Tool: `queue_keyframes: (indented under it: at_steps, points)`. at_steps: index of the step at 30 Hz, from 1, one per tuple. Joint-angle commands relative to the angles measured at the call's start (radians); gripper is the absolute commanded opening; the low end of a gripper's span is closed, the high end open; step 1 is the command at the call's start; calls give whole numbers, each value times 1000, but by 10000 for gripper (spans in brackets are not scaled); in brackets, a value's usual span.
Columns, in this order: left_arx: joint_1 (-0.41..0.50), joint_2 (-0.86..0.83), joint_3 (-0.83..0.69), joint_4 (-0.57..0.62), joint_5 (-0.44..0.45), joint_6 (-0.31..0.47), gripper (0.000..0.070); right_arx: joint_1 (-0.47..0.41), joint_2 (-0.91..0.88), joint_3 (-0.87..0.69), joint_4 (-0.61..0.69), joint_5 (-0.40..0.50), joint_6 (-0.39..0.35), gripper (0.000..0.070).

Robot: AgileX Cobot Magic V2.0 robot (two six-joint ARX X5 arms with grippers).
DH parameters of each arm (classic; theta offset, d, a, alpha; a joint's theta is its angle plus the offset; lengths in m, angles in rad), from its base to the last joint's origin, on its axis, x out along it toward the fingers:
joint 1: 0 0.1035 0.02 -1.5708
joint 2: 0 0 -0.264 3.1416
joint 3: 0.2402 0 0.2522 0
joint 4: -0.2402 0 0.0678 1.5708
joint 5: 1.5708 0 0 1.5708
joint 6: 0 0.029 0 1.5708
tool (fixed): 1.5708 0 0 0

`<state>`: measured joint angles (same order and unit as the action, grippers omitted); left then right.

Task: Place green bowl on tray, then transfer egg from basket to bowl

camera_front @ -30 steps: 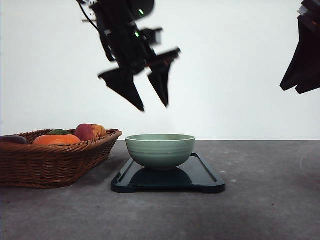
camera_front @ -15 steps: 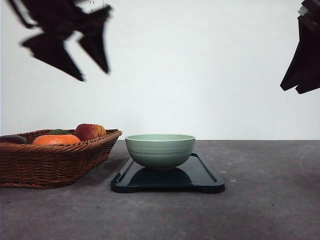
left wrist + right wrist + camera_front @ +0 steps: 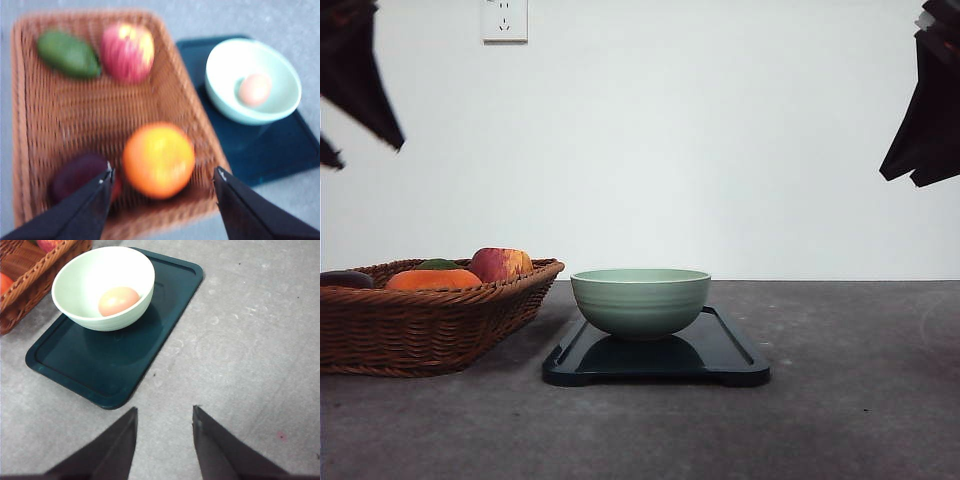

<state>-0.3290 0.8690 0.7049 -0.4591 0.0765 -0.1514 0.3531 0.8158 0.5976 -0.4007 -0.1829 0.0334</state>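
Observation:
The green bowl (image 3: 640, 300) stands on the left part of the black tray (image 3: 730, 350). The egg (image 3: 118, 300) lies inside the bowl (image 3: 90, 275), and the left wrist view shows the egg (image 3: 255, 89) there too. The wicker basket (image 3: 420, 325) sits left of the tray. My left gripper (image 3: 370, 157) hangs high at the left edge, over the basket (image 3: 60, 115), open and empty (image 3: 164, 172). My right gripper (image 3: 902, 182) is raised at the far right, open with nothing in it (image 3: 165, 410), above bare table beside the tray (image 3: 125, 360).
The basket holds a red-yellow apple (image 3: 127, 50), an orange (image 3: 158, 160), a green fruit (image 3: 69, 54) and a dark purple item (image 3: 80, 175). Grey tabletop (image 3: 250, 340) stretches right of the tray. A wall socket (image 3: 505, 20) is on the white wall behind.
My left arm has swung up and to the left, from above the bowl to over the basket. The right arm, bowl and tray have stayed put.

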Motion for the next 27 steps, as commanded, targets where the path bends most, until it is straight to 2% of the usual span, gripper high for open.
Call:
queue_keyframes:
  at_steps: [1, 6, 13, 14, 16, 27]
  points:
    - [0, -17, -31, 12, 1, -43, 390, 4, 6, 8, 11, 1, 4, 216]
    - [0, -95, -117, 17, 0, -66, 390, 4, 6, 8, 11, -1, 4, 215]
    - [0, -118, -122, -10, -2, -56, 379, 5, 6, 8, 0, -11, 5, 211]
    - [0, -118, -122, -13, -2, -57, 336, 5, 6, 8, -1, -11, 6, 193]
    - [0, -118, -122, -20, 0, -56, 1, 5, 6, 8, -1, -10, 5, 3]
    - [0, -119, -121, -20, -1, -62, 0, 5, 5, 8, 11, -26, 7, 17]
